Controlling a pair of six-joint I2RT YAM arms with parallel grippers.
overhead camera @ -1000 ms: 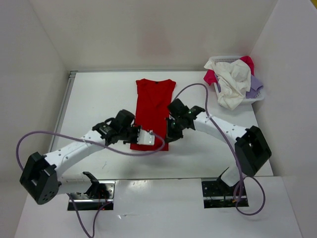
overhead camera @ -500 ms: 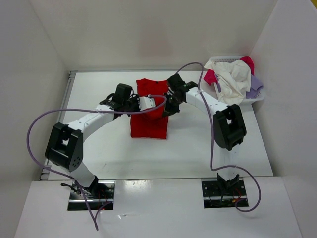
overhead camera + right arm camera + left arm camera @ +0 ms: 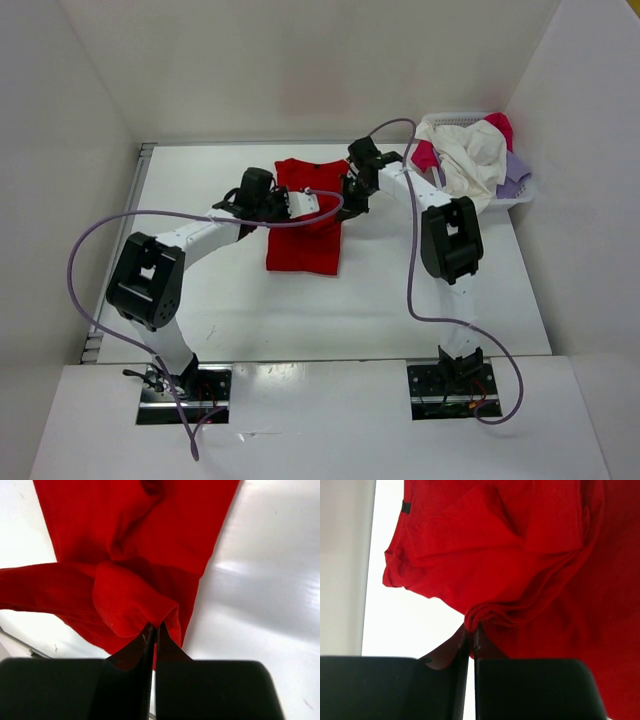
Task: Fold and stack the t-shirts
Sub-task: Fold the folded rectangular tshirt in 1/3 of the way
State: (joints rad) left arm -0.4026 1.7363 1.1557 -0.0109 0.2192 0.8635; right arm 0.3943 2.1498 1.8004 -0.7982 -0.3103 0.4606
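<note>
A red t-shirt (image 3: 305,240) lies on the white table, its near part doubled over toward the far end. My left gripper (image 3: 292,204) is shut on a bunched fold of the red t-shirt (image 3: 520,565) at its left side. My right gripper (image 3: 352,196) is shut on a fold of the red t-shirt (image 3: 130,580) at its right side. Both hold the cloth just above the shirt's upper half. An off-white t-shirt (image 3: 470,170), a pinkish red one (image 3: 499,127) and a lavender one (image 3: 516,172) lie heaped in the basket at the back right.
A white mesh basket (image 3: 524,196) stands at the table's back right corner. White walls enclose the table on the left, back and right. Purple cables loop from both arms above the table.
Both grippers have carried the shirt's near hem away from me toward the collar, folding the red shirt over itself. It now looks somewhat shorter.
</note>
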